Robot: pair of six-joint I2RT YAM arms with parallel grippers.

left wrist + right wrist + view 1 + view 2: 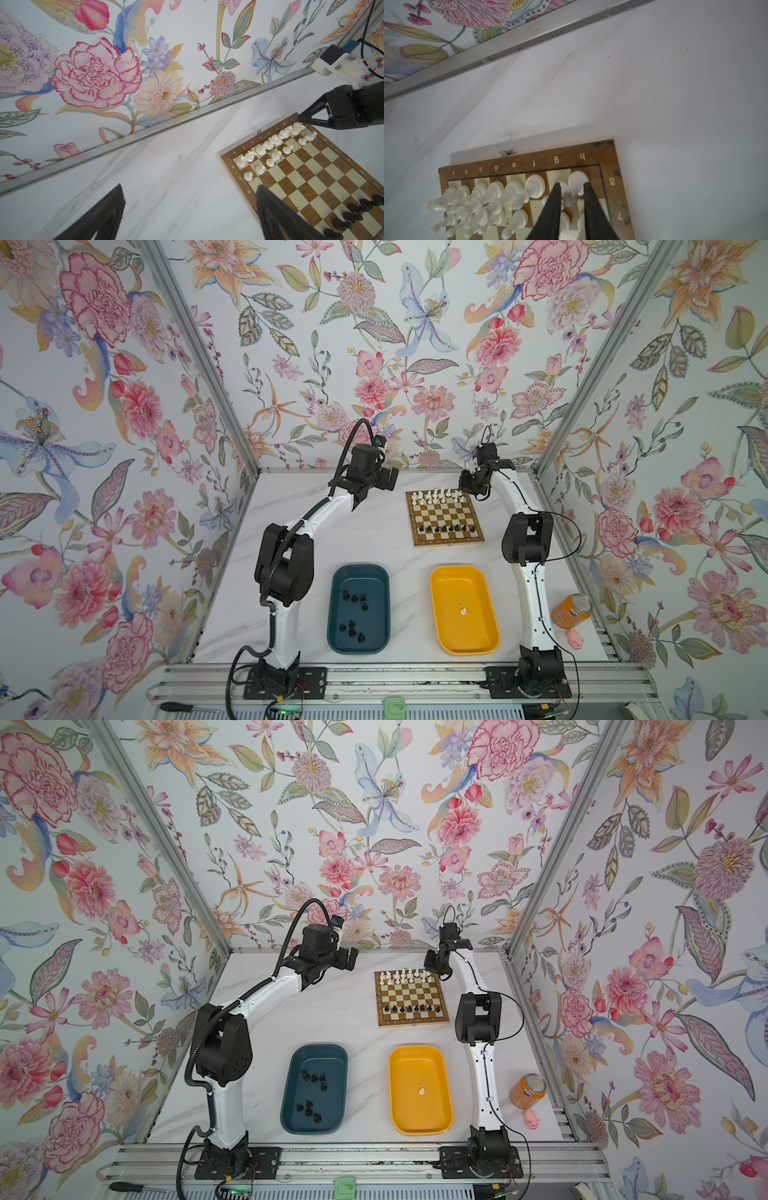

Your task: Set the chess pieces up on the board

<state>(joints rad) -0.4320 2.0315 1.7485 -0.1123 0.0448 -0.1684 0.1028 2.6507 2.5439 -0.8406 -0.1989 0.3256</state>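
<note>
Near left on the desk (374, 539): teal tray (376, 585), with a loose scatter of black pieces (353, 598) on its floor. To its right, across a strip of bare desk: yellow tray (449, 585), with a lone white chessman (462, 611) near its middle. Farther right, past the right arm: orange can (571, 611), upright, and pink toy pig (575, 640) just near of it.

Beyond the trays, right of centre: the board (444, 516), flat on the desk. Along its second rank from the near edge, a row of black chessmen (445, 527), upright. Along its two far ranks, white chess pieces (438, 495), upright and close together.

Left of the board, over bare desk toward the far wall: left hand (190, 187), spread fully wide, gripping nothing.

At the board's far right corner: right hand (572, 184), low over the back rank, fingers (552, 207) drawn in narrow on a blurred white piece (570, 198) between them. Around the top of the piece standing on the corner square lettered h.
</note>
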